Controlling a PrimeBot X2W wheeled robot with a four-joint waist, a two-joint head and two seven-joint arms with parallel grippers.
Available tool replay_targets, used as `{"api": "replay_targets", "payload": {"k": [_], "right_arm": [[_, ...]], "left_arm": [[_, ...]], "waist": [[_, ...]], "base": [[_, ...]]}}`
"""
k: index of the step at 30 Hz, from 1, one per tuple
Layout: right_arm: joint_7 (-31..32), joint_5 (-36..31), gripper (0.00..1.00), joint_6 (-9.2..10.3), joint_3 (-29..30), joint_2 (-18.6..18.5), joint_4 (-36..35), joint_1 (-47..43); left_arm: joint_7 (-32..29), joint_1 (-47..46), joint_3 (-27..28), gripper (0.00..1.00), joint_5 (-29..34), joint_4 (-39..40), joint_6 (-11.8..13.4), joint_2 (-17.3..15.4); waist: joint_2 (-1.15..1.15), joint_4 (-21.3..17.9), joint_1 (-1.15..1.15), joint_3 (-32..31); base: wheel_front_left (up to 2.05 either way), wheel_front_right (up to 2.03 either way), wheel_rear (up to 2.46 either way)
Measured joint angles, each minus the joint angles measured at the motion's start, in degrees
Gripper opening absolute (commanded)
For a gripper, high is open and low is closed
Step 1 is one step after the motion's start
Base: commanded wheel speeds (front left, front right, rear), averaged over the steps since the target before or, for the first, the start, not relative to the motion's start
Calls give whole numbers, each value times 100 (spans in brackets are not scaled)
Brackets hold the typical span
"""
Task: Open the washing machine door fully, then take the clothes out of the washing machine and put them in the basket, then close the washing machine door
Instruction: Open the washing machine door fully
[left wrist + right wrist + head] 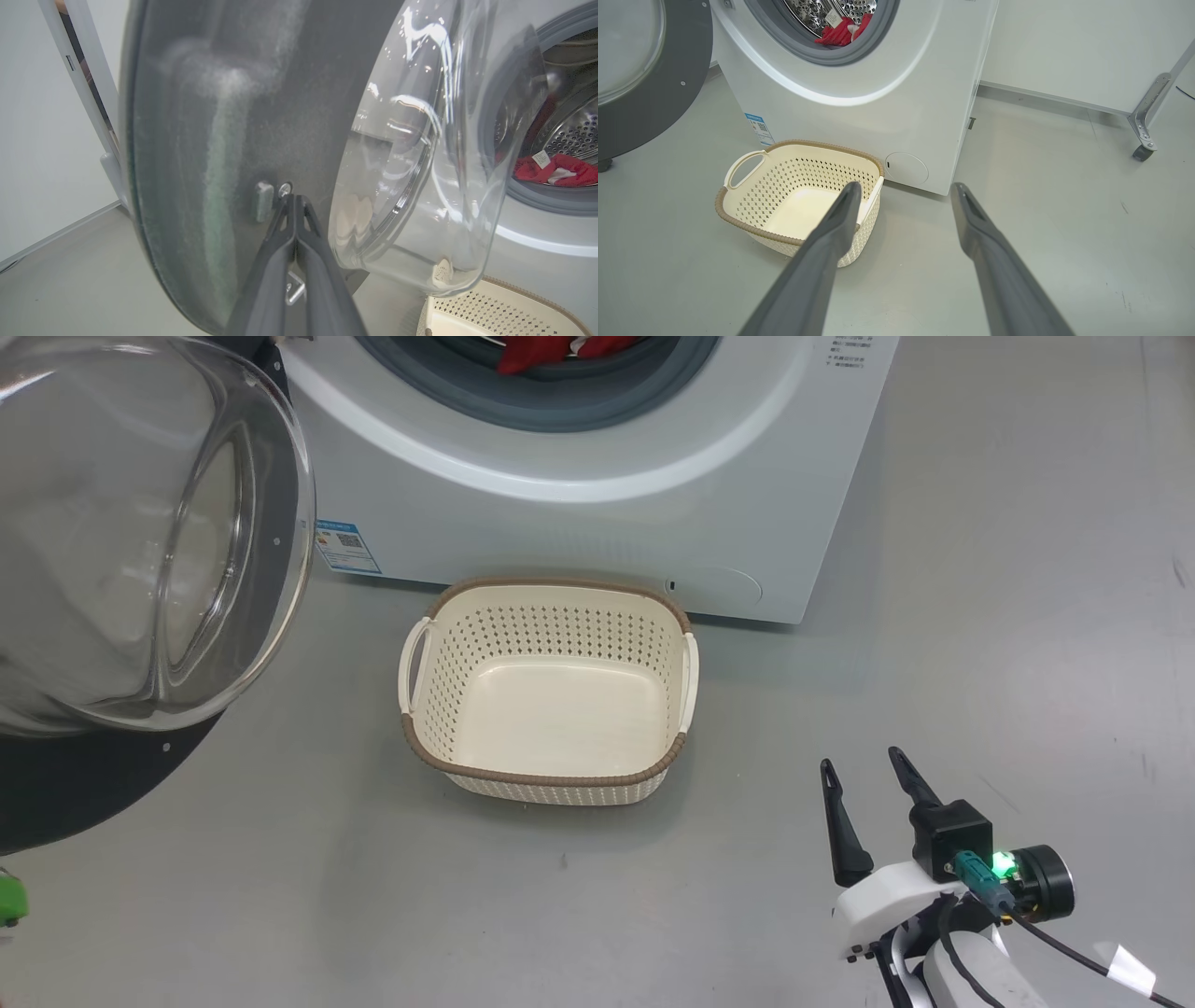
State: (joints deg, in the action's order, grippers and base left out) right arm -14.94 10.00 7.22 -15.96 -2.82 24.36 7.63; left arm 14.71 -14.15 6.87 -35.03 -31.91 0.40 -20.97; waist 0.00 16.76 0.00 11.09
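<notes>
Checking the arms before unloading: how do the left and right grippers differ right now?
The left gripper is shut; the right gripper is open. The left gripper's tips are at the black rim of the door; the right gripper hovers over the floor beside the basket. Both hold nothing.

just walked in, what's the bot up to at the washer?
It looks to be on the door-opening step. The left pincer, shut, has its tips at the black inner rim of the washing machine door, which stands swung open to the left of the washing machine. The red clothes lie in the drum, not yet taken out. The basket sits empty on the floor in front of the machine. The right pincer is open and holds nothing, off to the basket's right.
</notes>
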Motion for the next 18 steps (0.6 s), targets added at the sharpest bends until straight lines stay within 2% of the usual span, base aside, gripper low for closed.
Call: {"api": "replay_targets", "payload": {"k": [8,18], "right_arm": [[0,-15,100,0,33,-1,-1,2],[1,-60,100,0,165,-1,-64,9]], "left_arm": [[0,-153,435,0,-124,-313,57,-221],[0,-384,488,0,-9,-436,-23,-325]], "waist": [[0,-161,0,39],[0,-217,0,100]], "base": [[0,0,0],[0,0,0]]}}
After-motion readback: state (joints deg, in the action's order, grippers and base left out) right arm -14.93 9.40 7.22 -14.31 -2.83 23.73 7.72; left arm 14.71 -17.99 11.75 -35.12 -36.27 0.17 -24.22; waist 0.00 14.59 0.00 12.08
